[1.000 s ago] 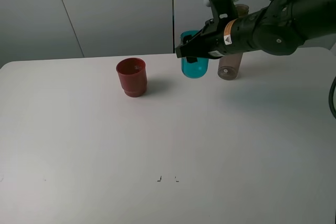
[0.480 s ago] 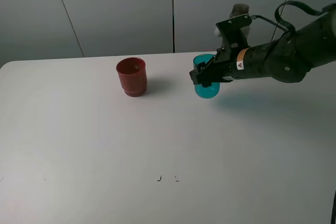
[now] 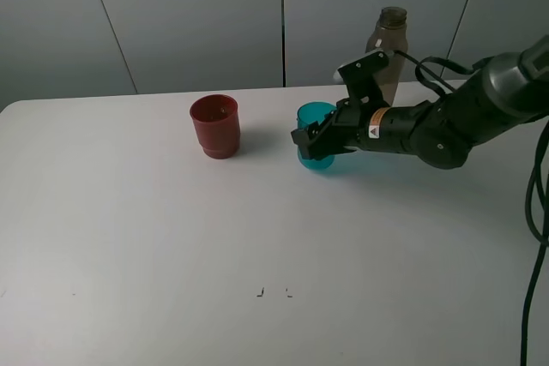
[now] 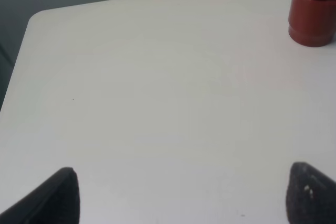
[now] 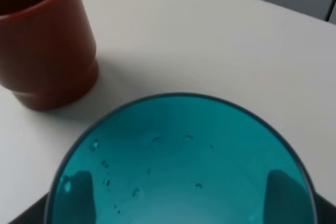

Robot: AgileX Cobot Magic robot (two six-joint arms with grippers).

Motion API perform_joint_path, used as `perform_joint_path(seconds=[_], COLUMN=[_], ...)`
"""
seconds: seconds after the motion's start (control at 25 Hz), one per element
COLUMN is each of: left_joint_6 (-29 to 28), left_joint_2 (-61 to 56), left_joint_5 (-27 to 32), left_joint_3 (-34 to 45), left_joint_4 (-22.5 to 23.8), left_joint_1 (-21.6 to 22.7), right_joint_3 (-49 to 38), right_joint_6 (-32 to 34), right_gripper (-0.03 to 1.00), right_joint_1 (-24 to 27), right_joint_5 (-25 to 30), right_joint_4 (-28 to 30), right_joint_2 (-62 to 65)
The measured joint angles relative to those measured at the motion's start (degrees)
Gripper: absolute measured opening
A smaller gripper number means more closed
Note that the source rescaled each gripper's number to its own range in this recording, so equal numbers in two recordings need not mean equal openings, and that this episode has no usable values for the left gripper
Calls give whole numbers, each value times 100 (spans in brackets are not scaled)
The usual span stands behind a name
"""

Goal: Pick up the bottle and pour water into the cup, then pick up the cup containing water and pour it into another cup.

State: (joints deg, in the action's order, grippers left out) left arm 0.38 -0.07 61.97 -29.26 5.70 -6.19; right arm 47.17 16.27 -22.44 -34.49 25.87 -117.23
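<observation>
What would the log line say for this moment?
right hand: holding teal cup | red cup: upright on table | bottle: standing behind

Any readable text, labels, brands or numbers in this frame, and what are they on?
Nothing can be read.
Right arm: a small orange-and-white sticker with a warning-style triangle; its print is too small to read.
Teal cup, red-brown cup, bottle, table: no visible markings.

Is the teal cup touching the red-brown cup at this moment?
Apart. In the exterior high view, bare white table lies between the teal cup, held by the right claw, and the red-brown cup. The right wrist view shows the same gap.
</observation>
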Motion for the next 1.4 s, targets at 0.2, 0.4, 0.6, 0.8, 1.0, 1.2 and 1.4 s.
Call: perform_joint_path(seconds=[0.2,0.4,0.6,0.8,1.0,1.2,1.4], left_joint_6=[0,0,0,0,0,0,0], left_joint_2=[0,0,0,0,0,0,0], left_joint_5=[0,0,0,0,0,0,0], left_joint_3=[0,0,0,0,0,0,0], left_joint_4=[0,0,0,0,0,0,0], left_joint_1=[0,0,0,0,0,0,0], right_joint_3=[0,0,0,0,-46,-387,-717], right_joint_6=[-61,-72,-59,14,59,59,59], right_gripper=[15,15,15,52,66,94,99], right_joint_1=[0,12,12,12,12,12,12], right_joint_5=[-45,-77,-77,-49,59,346,1883], right_joint_4=[-104,-115,-115,-115,-115,-115,-178], right_joint_2=[-41,-41,-41,-41,-41,206,1026])
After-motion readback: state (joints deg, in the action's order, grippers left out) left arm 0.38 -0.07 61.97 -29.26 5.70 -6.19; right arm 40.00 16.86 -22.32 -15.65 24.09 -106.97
